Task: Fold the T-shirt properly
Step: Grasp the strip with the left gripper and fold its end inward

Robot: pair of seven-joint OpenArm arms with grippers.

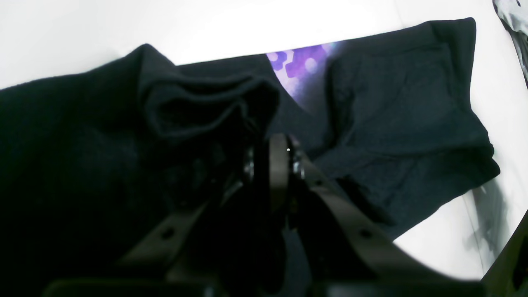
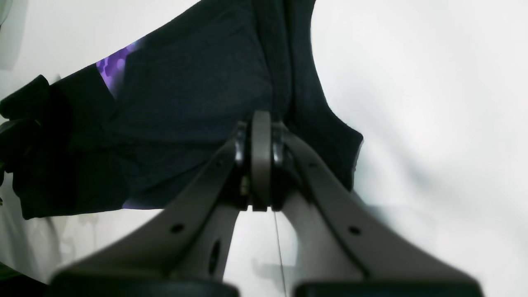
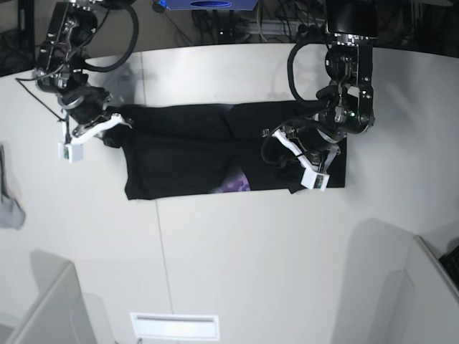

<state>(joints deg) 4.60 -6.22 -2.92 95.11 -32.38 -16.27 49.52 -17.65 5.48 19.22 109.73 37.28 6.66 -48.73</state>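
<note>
The black T-shirt (image 3: 186, 154) lies spread across the white table, with a patch of purple print (image 3: 235, 186) showing at its near edge. In the base view my left gripper (image 3: 275, 136) is over the shirt's right part. The left wrist view shows this gripper (image 1: 278, 150) shut, with a raised bunch of the T-shirt (image 1: 198, 107) pinched at its tips and the purple print (image 1: 299, 66) beyond. My right gripper (image 3: 117, 120) is at the shirt's far left corner. In the right wrist view it (image 2: 261, 123) is shut on a folded edge of the T-shirt (image 2: 189, 95).
A small grey cloth (image 3: 8, 208) hangs at the table's left edge. Cables and equipment (image 3: 237, 21) crowd the back. A low divider (image 3: 43, 308) stands at the front left and another (image 3: 430, 287) at the front right. A slot (image 3: 174, 326) sits near the front edge.
</note>
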